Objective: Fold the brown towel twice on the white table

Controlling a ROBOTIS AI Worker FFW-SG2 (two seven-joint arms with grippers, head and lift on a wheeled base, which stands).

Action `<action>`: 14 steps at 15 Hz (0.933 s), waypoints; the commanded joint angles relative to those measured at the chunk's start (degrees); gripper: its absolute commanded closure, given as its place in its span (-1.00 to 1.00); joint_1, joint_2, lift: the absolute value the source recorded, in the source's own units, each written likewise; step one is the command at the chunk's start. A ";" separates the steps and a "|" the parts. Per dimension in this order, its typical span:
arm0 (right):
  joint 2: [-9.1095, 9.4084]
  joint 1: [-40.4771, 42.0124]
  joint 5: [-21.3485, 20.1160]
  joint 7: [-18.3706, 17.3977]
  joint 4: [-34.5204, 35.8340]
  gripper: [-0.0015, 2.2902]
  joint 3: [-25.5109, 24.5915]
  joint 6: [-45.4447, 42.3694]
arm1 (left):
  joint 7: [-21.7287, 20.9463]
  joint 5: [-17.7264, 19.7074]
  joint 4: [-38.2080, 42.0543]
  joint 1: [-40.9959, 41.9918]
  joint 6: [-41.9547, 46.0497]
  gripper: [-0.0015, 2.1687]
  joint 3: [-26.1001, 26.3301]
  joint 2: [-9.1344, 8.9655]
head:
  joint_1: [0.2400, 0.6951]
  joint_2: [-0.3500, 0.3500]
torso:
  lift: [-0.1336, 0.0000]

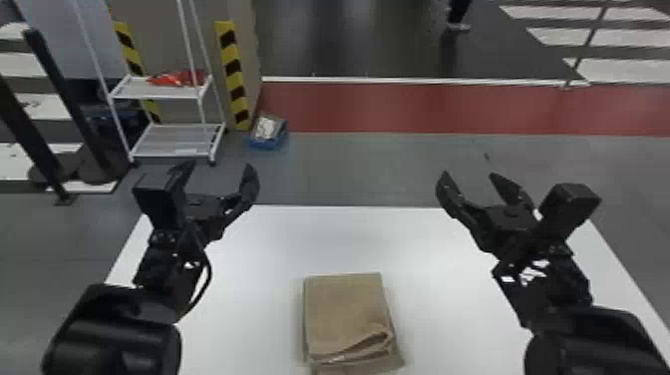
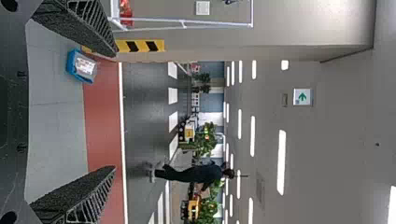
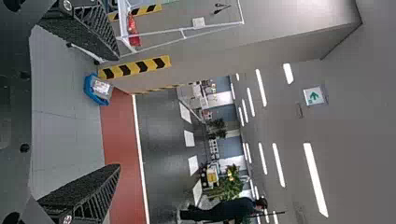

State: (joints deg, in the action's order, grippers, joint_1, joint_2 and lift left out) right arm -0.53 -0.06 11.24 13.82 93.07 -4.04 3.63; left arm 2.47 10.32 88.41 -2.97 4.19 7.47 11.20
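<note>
Holds left gripper (image 1: 218, 166) and right gripper (image 1: 468, 174) empty and wide open, 2 fingers spread on each, by the far edge of the white table (image 1: 349, 239). Leaves a broad gap between. Has the folded brown towel (image 1: 344, 309) lying nearer (rumpled along its near edge), well apart from both.
</note>
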 commanded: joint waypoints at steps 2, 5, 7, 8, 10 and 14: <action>0.00 -0.47 -0.25 -0.46 -0.52 -0.94 0.61 0.38 | -0.10 0.32 0.10 0.16 0.07 -0.98 -0.09 0.22 | 0.79 0.04 | 1.00; 0.00 -0.56 -0.07 -0.64 -0.52 -0.94 0.88 0.38 | -0.36 0.32 0.36 0.16 0.07 -0.98 -0.17 0.31 | 0.79 0.05 | 1.00; 0.00 -0.56 0.01 -0.90 -0.52 -0.94 1.05 0.38 | -0.45 0.32 0.45 0.33 -0.11 -0.98 -0.26 0.31 | 0.79 0.05 | 1.00; 0.00 -0.56 0.01 -0.99 -0.52 -0.94 1.14 0.38 | -0.54 0.41 0.54 0.33 0.07 -0.98 -0.26 0.31 | 0.78 0.05 | 1.00; 0.00 -0.65 0.01 -1.17 -0.52 -0.94 1.23 0.38 | -0.54 0.41 0.45 0.42 -0.11 -0.98 -0.26 0.31 | 0.79 0.05 | 1.00; 0.00 -1.35 -0.78 -1.08 -0.52 -0.94 1.32 0.91 | -0.80 0.41 0.45 0.33 -0.11 -0.98 -0.35 0.31 | 0.79 0.06 | 1.00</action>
State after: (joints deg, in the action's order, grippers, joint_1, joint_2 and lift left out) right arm -0.53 -1.00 11.01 12.70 92.55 -2.81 4.20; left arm 1.79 10.70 88.89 -2.56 4.08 7.16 11.52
